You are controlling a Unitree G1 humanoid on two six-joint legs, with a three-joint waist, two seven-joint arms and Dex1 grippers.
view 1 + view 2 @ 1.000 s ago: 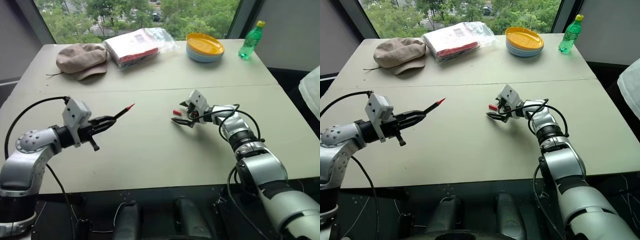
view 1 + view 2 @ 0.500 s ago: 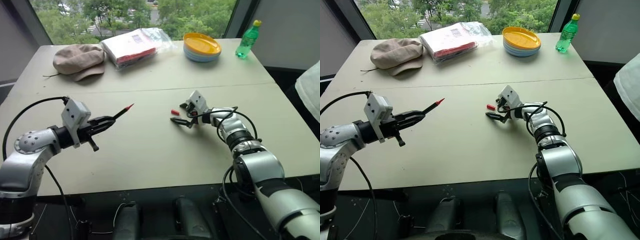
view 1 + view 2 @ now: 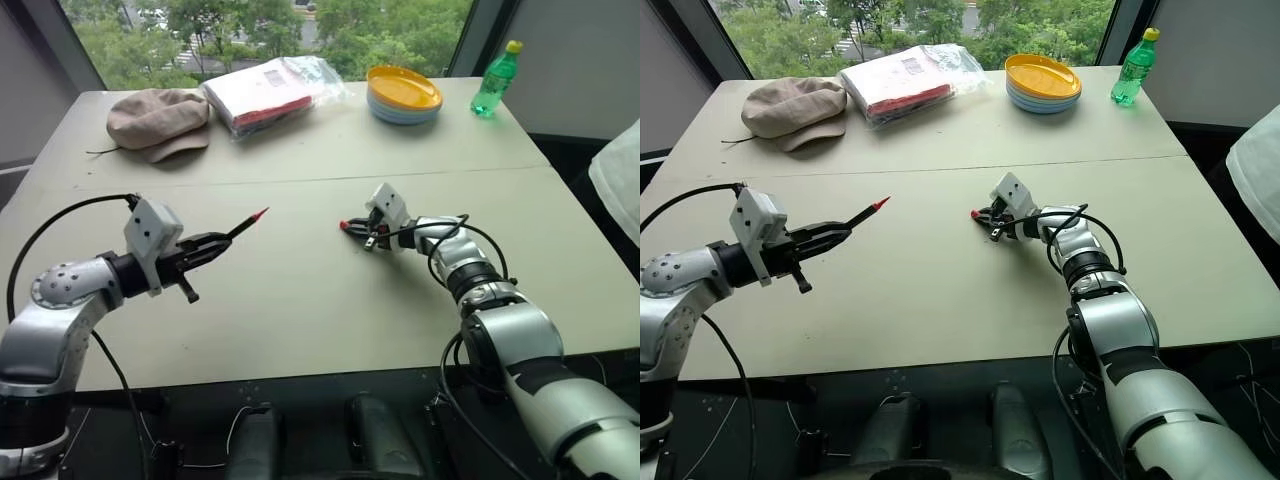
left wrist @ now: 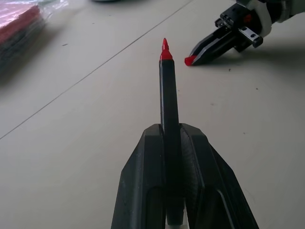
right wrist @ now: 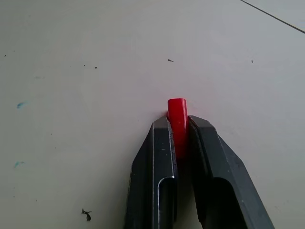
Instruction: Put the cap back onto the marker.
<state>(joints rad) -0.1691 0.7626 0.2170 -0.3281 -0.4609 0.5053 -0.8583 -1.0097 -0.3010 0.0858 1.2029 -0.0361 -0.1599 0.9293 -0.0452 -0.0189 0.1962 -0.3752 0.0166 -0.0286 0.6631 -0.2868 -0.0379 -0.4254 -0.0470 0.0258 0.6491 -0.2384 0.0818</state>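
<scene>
The marker (image 3: 246, 222) is a thin black stick with a red tip, held out over the table by my left gripper (image 3: 218, 239), which is shut on its body. In the left wrist view the marker (image 4: 168, 100) rises from between the black fingers (image 4: 143, 191). My right gripper (image 3: 352, 227) rests low at the table's middle, shut on the cap (image 5: 177, 114), a small red cylinder whose end pokes out past the fingertips. The cap (image 4: 189, 60) also shows as a red dot at that gripper's tip, some way from the marker's tip.
At the table's far side lie a beige hat (image 3: 158, 118), a plastic-wrapped red and white packet (image 3: 270, 92), a stack of plates with a yellow one on top (image 3: 404, 92) and a green bottle (image 3: 497, 80). A seam (image 3: 300, 180) runs across the table.
My right gripper has closed on the cap, which lay just beyond its open fingers, and has shifted slightly towards it. The left arm with the marker has kept still.
</scene>
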